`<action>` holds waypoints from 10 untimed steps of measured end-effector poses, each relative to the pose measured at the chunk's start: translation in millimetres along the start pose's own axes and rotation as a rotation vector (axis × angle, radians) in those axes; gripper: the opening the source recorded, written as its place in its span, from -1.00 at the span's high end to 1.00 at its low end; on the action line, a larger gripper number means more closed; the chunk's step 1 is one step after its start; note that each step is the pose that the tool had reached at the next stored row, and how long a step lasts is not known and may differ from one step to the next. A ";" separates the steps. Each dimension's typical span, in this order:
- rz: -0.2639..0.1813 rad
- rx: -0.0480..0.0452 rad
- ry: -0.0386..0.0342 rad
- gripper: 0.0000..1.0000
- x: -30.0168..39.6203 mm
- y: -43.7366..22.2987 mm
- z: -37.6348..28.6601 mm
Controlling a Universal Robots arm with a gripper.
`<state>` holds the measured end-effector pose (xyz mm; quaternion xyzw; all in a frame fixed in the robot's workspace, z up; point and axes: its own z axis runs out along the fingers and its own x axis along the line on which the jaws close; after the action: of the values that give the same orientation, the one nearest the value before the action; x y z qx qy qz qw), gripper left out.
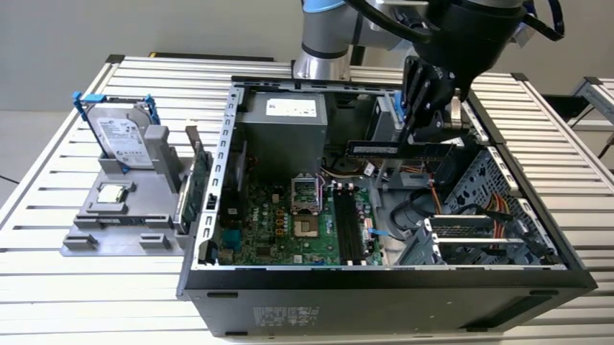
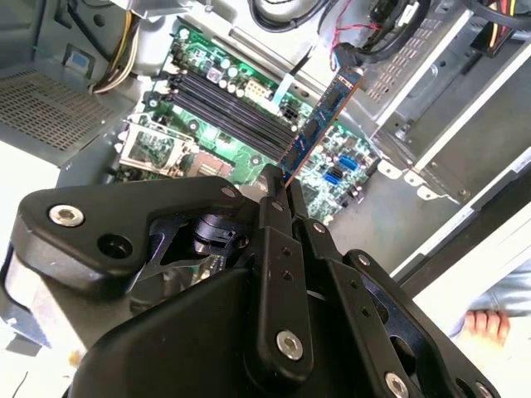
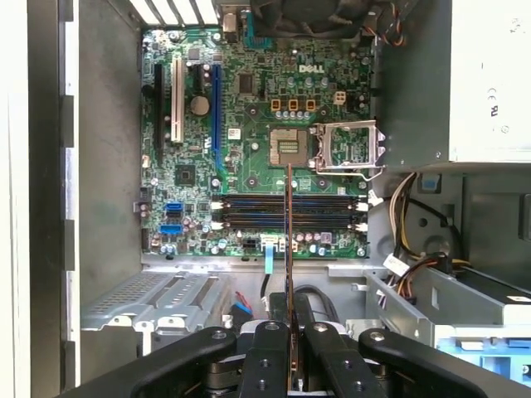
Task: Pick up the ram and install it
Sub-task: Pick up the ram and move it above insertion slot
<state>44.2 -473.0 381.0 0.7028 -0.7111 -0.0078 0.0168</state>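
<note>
The pick-up is done: the gripper [image 1: 433, 136] is clenched near the middle of the ram [image 1: 395, 149] and holds it in the air inside the open computer case [image 1: 384, 291], above the motherboard [image 1: 287, 226]. In both wrist views the stick juts out from between the closed fingers [image 3: 270, 348], its narrow edge turned toward the first wrist camera, its blue-green face and yellowish contact edge showing in the second wrist view.

The install is not done. The ram is clear of the board and touches nothing but the gripper. The long black memory slots [image 3: 286, 211] beside the processor socket [image 3: 344, 145] all look unfilled. In the exterior view the stick appears to lie crosswise to those slots rather than in line with them, so lining up, lowering and seating are all left.

Outside the case, on the slatted worktop [image 1: 57, 287], a grey holder [image 1: 120, 230] carries a hard drive [image 1: 123, 140] and a small square chip [image 1: 113, 192].
</note>
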 end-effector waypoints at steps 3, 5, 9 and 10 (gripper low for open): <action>0.000 0.0000 0.0000 1.00 -2.9 0.0 0.0; 0.000 0.0000 0.0000 1.00 -5.0 0.1 -0.1; 0.000 0.0000 0.0000 1.00 -9.8 0.1 -0.1; 0.000 0.0000 0.0000 1.00 -10.9 0.1 -0.1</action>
<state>44.2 -462.1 381.0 0.7028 -0.7111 -0.0078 0.0168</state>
